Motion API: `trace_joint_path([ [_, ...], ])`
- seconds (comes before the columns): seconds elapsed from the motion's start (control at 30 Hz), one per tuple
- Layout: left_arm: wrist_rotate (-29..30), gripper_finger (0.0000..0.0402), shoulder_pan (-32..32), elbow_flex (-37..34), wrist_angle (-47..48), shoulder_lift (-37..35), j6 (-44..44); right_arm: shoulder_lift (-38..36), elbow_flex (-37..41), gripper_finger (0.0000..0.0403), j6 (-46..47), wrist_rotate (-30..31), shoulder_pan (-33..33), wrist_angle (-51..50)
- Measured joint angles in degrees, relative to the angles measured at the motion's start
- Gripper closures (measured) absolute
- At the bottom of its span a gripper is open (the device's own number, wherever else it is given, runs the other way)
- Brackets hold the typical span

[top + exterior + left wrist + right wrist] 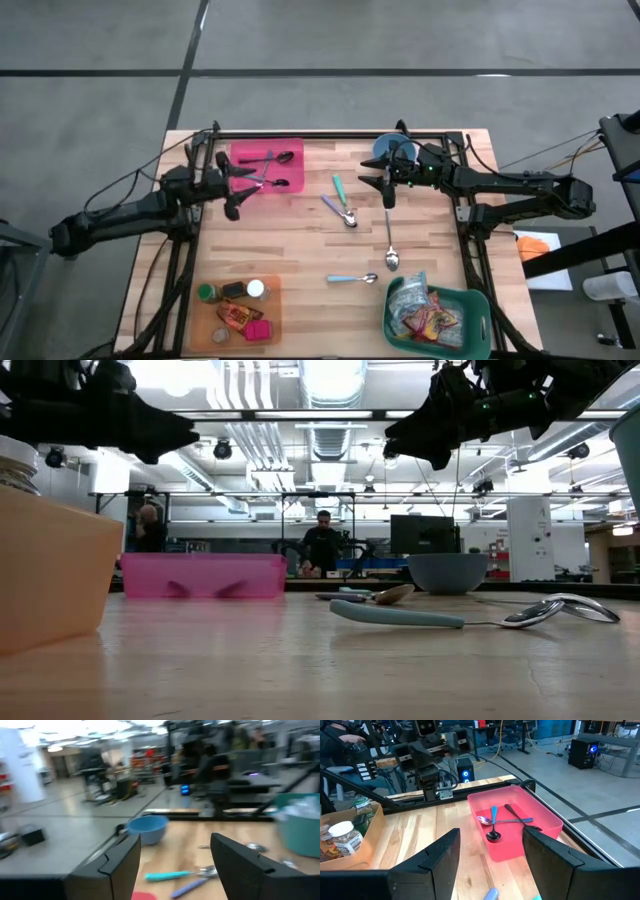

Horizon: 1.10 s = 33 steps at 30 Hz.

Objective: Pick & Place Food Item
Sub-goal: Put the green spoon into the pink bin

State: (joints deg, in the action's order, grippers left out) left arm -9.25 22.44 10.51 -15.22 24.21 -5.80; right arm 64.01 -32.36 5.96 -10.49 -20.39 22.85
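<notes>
Food items lie in two containers at the table's near side: jars and packets in an orange tray (204, 322) at the near left, and snack packets in a green basket (472, 305) at the near right. My left gripper (240, 190) hovers open beside the near edge of a pink tray (262, 153), pointing toward the table's right, with nothing between its fingers (115, 865). My right gripper (378, 188) hovers open near a blue bowl (393, 150), pointing toward the table's left, and is also empty (490, 840). Both stand well above the table in the low view.
The pink tray (540, 822) holds some spoons. More spoons lie loose on the wood: a crossed pair (342, 205) in the middle, one long silver spoon (390, 240) and a light-blue-handled one (352, 279) nearer the front. A black frame borders the table.
</notes>
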Motion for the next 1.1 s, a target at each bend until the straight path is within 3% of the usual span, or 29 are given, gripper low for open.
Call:
trace_joint_path([
  [0.13, -3.9, 0.0158, 0.0, -1.3, 0.9, -2.8, 1.8, 0.0, 0.0, 0.0192, 0.0, 0.0, 0.0, 0.0],
  [0.53, -0.9, 0.0158, 0.0, -8.0, 1.0, -10.5, 1.7, 0.0, 0.0, 0.0192, 0.0, 0.0, 0.0, 0.0],
  [1.1, 0.3, 0.0158, 0.0, -9.1, 7.5, -10.6, 1.7, 0.0, 0.0, 0.0192, 0.0, 0.0, 0.0, 0.0],
])
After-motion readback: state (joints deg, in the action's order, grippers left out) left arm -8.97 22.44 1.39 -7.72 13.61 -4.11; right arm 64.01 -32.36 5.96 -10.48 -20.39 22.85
